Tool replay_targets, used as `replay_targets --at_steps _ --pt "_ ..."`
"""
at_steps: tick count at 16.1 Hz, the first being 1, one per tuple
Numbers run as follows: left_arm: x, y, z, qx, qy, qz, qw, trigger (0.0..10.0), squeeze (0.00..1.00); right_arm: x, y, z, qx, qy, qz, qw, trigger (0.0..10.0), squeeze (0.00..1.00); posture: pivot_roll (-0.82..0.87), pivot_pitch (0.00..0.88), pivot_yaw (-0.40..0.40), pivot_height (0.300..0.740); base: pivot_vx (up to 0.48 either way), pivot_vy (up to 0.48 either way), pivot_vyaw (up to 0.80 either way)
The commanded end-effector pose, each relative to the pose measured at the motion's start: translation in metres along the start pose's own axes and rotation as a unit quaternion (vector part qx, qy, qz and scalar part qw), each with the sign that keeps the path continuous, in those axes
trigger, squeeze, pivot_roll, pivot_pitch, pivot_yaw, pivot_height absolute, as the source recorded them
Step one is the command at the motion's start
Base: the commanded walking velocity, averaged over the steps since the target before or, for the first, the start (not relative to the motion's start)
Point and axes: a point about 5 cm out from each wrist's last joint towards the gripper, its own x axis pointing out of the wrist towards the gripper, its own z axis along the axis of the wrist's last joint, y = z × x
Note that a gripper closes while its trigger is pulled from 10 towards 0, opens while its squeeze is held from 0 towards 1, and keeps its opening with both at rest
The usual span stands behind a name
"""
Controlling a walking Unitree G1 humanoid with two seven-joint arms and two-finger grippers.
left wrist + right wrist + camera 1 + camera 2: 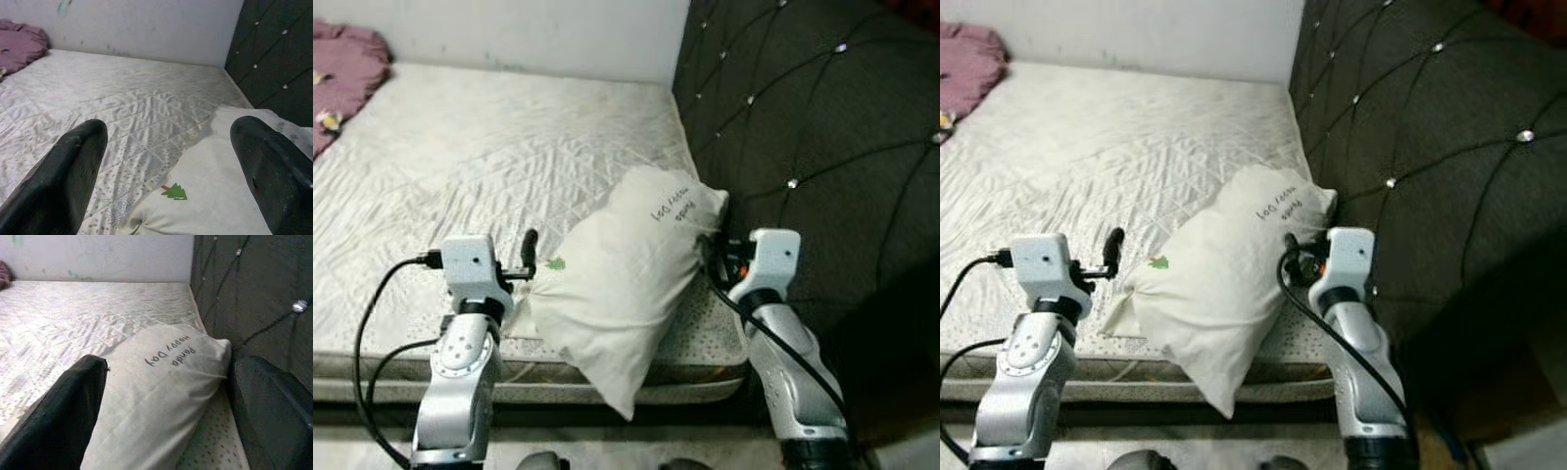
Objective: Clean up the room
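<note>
The pillow [626, 294] is lying at the near corner of the bed [489, 157], beside the headboard [822, 147]. Its lower end is hanging over the near edge of the mattress, so it is not yet being carried fully by the bed. The far end, with the printed words, is resting close to the headboard.

The left gripper [168, 166] is being held at the near-left corner of the pillow, by the small green tree mark [174, 191]. Its fingers are spread wide, and nothing is being pinched between them. The right gripper [166, 396] is being held at the headboard side of the pillow, also with its fingers spread apart, one finger over the pillow and the other close to the headboard. The pillow is being flanked by both grippers, but it is not being gripped.

It is judged that the task is only partly done: the pillow is on the bed, but it is lying askew and overhanging the edge. It probably is still needing to be pushed or lifted further in and set straight against the headboard. A pink blanket [342, 69] is being left crumpled at the far-left corner.

Much open room is being offered toward the middle and far side of the bed. On the right side, room is being limited by the headboard.
</note>
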Motion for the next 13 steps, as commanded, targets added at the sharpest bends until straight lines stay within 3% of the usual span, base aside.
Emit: replay_targets --at_steps 1,8,13 --pt "0.0011 -0.0066 -0.0006 -0.004 0.000 -0.010 1.000 10.0 0.00 -0.0020 -0.0086 -0.0018 -0.002 0.006 -0.014 1.000 10.0 0.00 -0.01 0.020 -0.068 0.740 0.000 0.000 0.00" --pt "-0.0023 -0.0112 0.0032 -0.024 -0.015 -0.045 0.999 10.0 0.00 -0.0021 -0.0086 -0.0017 -0.007 0.005 -0.015 1.000 10.0 0.00 -0.01 0.019 -0.069 0.740 0.000 0.000 0.00" --pt "0.0006 -0.0107 0.0060 -0.030 -0.021 -0.050 0.998 10.0 0.00 0.0002 -0.0087 0.0008 -0.008 0.000 -0.019 1.000 10.0 0.00 -0.01 0.028 -0.072 0.740 0.316 0.000 0.00"
